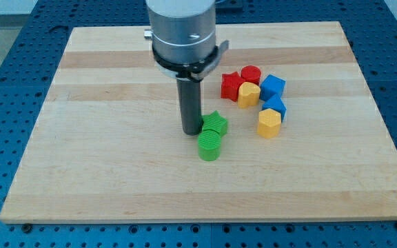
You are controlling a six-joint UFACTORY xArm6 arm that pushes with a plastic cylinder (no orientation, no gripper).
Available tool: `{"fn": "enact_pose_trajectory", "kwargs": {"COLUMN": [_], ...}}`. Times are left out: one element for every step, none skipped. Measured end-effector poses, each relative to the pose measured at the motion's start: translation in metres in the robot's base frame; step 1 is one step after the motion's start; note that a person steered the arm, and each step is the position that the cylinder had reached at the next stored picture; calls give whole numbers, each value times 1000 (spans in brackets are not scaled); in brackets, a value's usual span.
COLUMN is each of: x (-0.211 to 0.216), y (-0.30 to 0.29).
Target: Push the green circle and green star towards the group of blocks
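pale wood makes up the board (116, 172), which lies on a blue ribbed surface (5, 41); that surface is cut off on every side of the view. the arm's grey housing (183, 31) runs out of the view's top, so only its lower part shows. there are no jaws here, only a straight dark rod ending in my tip (190, 132).

taking the green star (215, 124) as the landmark: my tip stands just to the view's left of it, touching or nearly so; i cannot tell which. the rod hides a little of the star's left edge, and the star's points are hard to make out. the green circle (209, 146) sits just below the star, touching it and covering its lower edge.

up and to the view's right of the star, apart from it, lies the group. i count six blocks there: two red, two yellow, two blue. the red star (231, 85) is nearest the green star on the upper side, with a red round block (251, 73) behind it, partly hidden. a yellow block (248, 94) overlaps both reds. a blue block (273, 86) sits further right, a second blue block (276, 105) below that, half covered by a second yellow block (269, 123), level with the green star. their exact shapes are unclear.

green blocks: two.
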State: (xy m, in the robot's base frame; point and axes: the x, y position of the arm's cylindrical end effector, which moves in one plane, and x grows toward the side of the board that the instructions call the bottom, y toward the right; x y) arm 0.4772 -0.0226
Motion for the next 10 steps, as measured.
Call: {"fn": "enact_pose_trajectory", "kwargs": {"x": [-4,-46,-68,-60,-20,49,87,97,76,45], "y": [11,22,25,21,-11,-28,-23,15,23,23]}}
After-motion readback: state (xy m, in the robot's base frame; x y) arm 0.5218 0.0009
